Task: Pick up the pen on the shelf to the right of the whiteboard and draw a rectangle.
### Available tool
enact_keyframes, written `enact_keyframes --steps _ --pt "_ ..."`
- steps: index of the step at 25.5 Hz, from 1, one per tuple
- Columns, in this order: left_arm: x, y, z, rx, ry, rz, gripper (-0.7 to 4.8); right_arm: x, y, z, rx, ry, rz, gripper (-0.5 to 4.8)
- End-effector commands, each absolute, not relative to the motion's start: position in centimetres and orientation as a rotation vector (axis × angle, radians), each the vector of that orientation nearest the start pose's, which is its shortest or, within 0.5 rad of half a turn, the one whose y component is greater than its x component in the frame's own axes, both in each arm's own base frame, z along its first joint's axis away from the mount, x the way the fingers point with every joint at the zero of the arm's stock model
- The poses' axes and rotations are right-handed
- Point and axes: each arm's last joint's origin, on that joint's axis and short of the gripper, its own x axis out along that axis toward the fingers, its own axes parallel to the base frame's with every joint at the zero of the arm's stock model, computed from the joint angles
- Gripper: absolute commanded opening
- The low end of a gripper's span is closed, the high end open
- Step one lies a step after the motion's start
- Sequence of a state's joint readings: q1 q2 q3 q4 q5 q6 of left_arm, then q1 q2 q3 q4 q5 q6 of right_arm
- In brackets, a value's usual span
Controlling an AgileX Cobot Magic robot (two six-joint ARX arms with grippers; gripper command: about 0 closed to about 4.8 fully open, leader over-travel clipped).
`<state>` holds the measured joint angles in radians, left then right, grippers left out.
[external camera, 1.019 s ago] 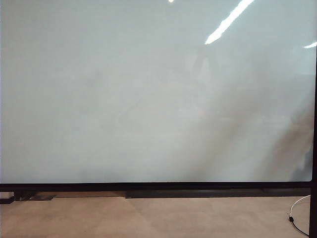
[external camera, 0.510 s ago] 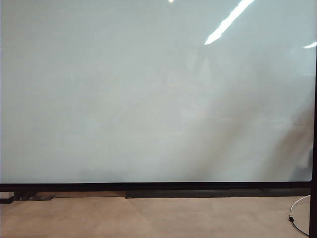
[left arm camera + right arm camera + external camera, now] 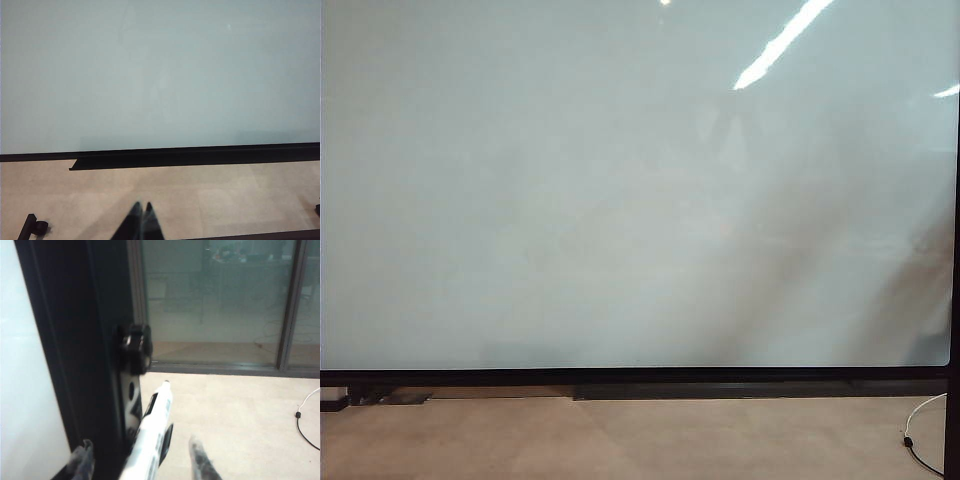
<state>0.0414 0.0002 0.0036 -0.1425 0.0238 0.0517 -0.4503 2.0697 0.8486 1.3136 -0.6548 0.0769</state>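
Large glossy white whiteboard, thin black frame, blank.
Slim white-barrelled pen: beside frame post, seen between parted right end effector fingers only in right wrist view, contact unclear.
Left end effector: fingers pressed together, empty, above floor.

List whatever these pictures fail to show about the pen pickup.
- Right gripper: fingers straddle the pen, but the picture's edge cuts them off; whether they are touching it is unclear.
- Pen's lower end: cut off by that same edge.
- Both arms: outside the exterior view, which shows only the blank whiteboard.
- Left gripper: only the shut fingertips show.
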Motion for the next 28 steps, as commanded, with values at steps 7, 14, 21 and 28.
enact_keyframes --steps 7,14,21,28 --pt "9.64 0.32 15.31 0.048 0.127 0.011 -0.05 35.03 -14.52 13.59 0.028 -0.065 0.221 2.19" --pt "9.64 0.32 15.31 0.048 0.127 0.012 -0.05 35.02 -14.5 13.57 0.026 -0.063 0.231 1.97" --pt "9.64 0.32 15.31 0.048 0.127 0.012 -0.05 35.0 -14.52 13.56 0.022 -0.063 0.235 1.46" --pt "9.64 0.32 15.31 0.048 0.127 0.012 -0.05 35.0 -14.52 13.56 0.014 -0.063 0.234 1.43"
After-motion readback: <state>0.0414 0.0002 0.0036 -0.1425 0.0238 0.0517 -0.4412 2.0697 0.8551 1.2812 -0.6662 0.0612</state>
